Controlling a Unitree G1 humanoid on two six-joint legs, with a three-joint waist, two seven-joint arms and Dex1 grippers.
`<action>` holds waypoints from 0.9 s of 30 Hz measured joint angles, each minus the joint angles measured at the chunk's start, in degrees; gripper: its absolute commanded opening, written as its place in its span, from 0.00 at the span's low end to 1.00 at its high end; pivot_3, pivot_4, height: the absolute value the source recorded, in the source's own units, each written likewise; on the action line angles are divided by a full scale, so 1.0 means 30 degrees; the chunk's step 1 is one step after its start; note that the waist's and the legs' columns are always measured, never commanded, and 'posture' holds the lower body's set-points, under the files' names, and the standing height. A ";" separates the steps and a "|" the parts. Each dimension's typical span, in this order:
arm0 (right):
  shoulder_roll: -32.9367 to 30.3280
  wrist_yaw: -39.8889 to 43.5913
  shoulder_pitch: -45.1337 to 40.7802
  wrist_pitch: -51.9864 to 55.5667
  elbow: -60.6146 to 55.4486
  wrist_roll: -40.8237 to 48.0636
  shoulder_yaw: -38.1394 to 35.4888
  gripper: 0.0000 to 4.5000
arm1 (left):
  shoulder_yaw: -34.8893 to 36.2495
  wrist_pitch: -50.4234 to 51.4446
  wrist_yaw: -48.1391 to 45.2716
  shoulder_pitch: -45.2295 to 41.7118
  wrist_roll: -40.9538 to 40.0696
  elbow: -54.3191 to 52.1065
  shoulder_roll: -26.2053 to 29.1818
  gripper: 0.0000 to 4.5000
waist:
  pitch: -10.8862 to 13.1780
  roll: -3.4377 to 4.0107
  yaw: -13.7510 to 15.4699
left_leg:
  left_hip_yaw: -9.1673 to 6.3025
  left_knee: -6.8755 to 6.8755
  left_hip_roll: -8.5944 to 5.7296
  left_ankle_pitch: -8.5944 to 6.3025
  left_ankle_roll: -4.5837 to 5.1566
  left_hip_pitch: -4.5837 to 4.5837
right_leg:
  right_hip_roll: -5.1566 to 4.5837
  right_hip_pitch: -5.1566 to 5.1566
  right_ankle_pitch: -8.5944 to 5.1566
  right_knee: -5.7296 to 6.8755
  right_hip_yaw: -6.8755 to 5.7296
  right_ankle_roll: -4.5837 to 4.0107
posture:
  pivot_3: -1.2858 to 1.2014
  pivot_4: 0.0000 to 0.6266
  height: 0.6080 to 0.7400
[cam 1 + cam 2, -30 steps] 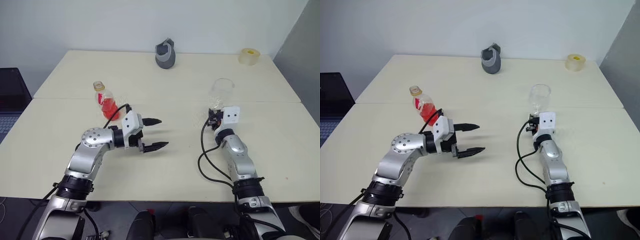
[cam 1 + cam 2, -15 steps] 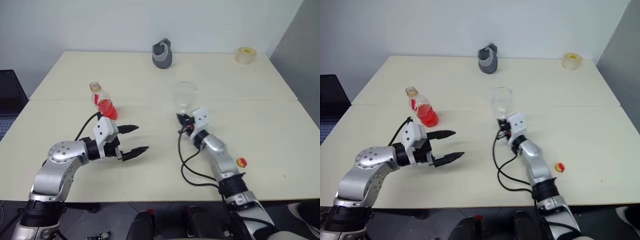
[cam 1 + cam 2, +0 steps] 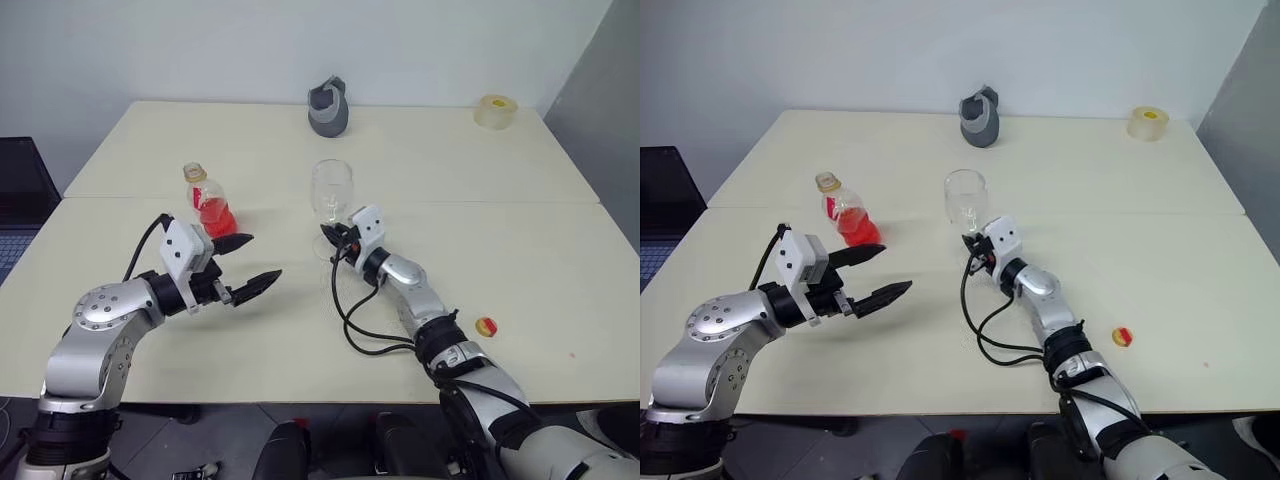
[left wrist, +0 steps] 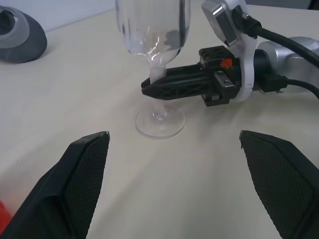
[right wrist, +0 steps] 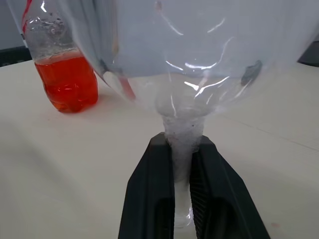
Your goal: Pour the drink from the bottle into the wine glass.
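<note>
The wine glass (image 3: 331, 188) stands upright near the table's middle, empty, its foot (image 4: 160, 122) on or just at the tabletop. My right gripper (image 3: 329, 242) is shut on its thin stem (image 5: 182, 144), one black finger on each side. The bottle (image 3: 205, 196) stands open-necked to the left of the glass, with the red drink (image 5: 67, 84) filling its lower part. My left gripper (image 3: 262, 256) hovers open in front of the bottle, empty, pointing towards the glass and touching nothing.
A small red cap (image 3: 485, 326) lies on the table at the right front. A grey jug-like object (image 3: 329, 107) and a yellowish tape roll (image 3: 494, 111) stand along the far edge. A black cable (image 3: 352, 322) loops on the table beside my right forearm.
My right gripper has carried the wine glass leftwards to the table's middle, close to the bottle. My left gripper has drawn back to the left, still open. The bottle has stayed put.
</note>
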 measured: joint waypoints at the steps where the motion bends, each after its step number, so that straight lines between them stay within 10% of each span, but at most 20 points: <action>1: 0.0004 0.0109 0.0076 0.0057 0.0133 -0.0012 0.0011 0.33 | 0.0000 0.0017 0.0101 0.0017 -0.0031 -0.0039 -0.0025 1.00 | 0.0001 0.0001 0.0001 | -0.0003 0.0000 0.0000 0.0000 0.0000 -0.0001 | 0.0001 0.0000 0.0000 -0.0001 -0.0002 0.0000 | 0.52 0.24 1.00; 10: -0.0397 0.0921 0.1433 0.0916 -0.1436 -0.0682 0.0702 1.00 | 0.0005 0.0027 0.1021 0.0057 -0.0054 -0.0274 -0.0593 1.00 | 0.0002 0.0002 0.0007 | -0.0008 0.0000 -0.0001 0.0000 -0.0001 -0.0008 | 0.0000 0.0000 0.0000 -0.0004 -0.0002 0.0000 | 0.52 0.24 1.00; 27: -0.8850 0.5813 1.0024 1.3752 -2.3974 0.5472 0.0430 1.00 | 0.2945 -0.0610 0.7728 0.4423 0.0912 -0.1849 -0.4649 1.00 | -0.0007 -0.0017 0.0315 | -0.0068 0.0017 -0.0012 -0.0003 -0.0001 -0.0006 | -0.0005 0.0043 -0.0006 -0.0025 -0.0049 0.0009 | 0.52 0.24 1.00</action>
